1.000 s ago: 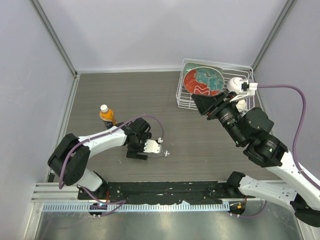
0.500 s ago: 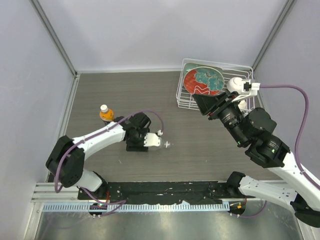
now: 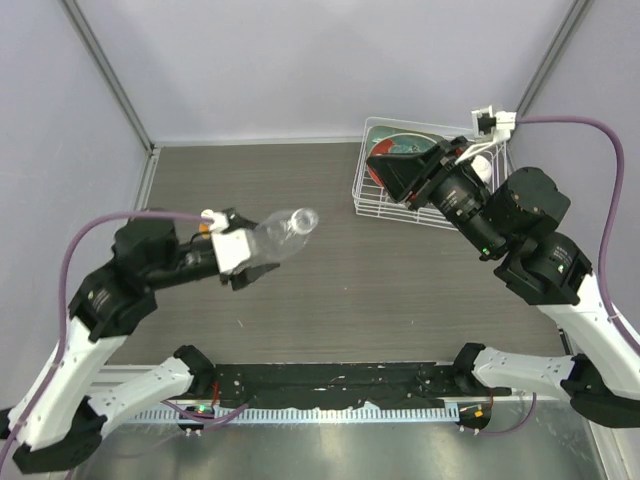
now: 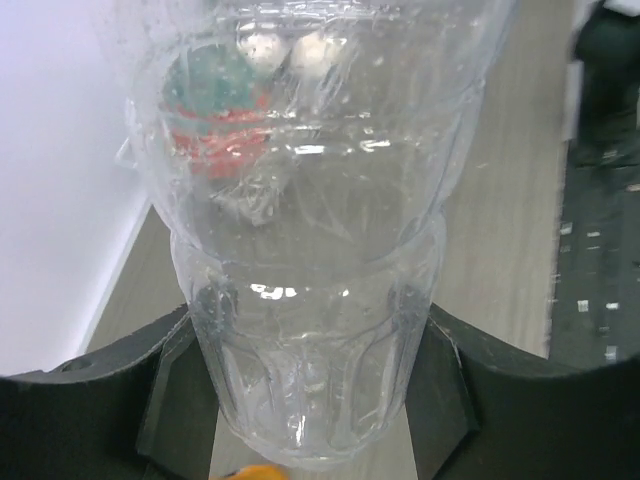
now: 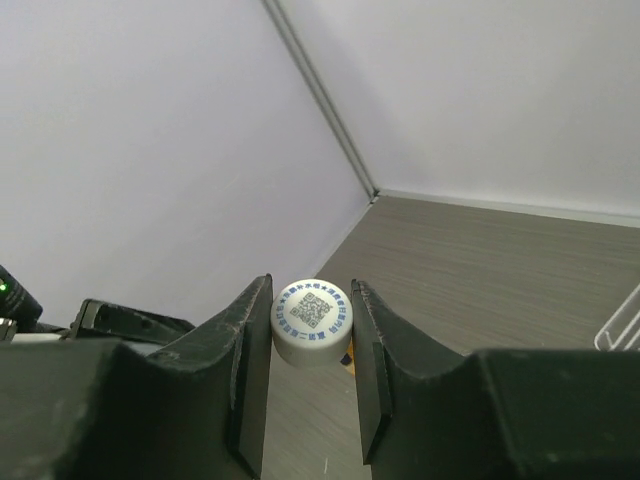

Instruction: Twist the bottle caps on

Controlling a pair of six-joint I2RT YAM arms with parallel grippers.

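My left gripper (image 3: 243, 256) is shut on the base of the clear bottle (image 3: 283, 231) and holds it in the air, with its open mouth pointing up and to the right. In the left wrist view the bottle (image 4: 310, 250) fills the frame between the black fingers (image 4: 452, 400). My right gripper (image 3: 385, 172) is raised over the wire rack and is shut on a white cap (image 5: 311, 320) with blue print. The cap sits squarely between the pads. The orange bottle is hidden under the left arm in the top view. Only an orange sliver (image 4: 252, 471) and a bit of the cream cap show.
A white wire rack (image 3: 432, 216) stands at the back right, holding a red-and-teal plate (image 3: 380, 166) and a white ball (image 3: 483, 166). Grey walls close in the wooden table (image 3: 380, 280) on three sides. A black rail (image 3: 330, 385) runs along the near edge.
My left arm has lifted the clear bottle off the table and drawn it up and to the left. My right arm has risen, and its gripper has moved back over the rack.
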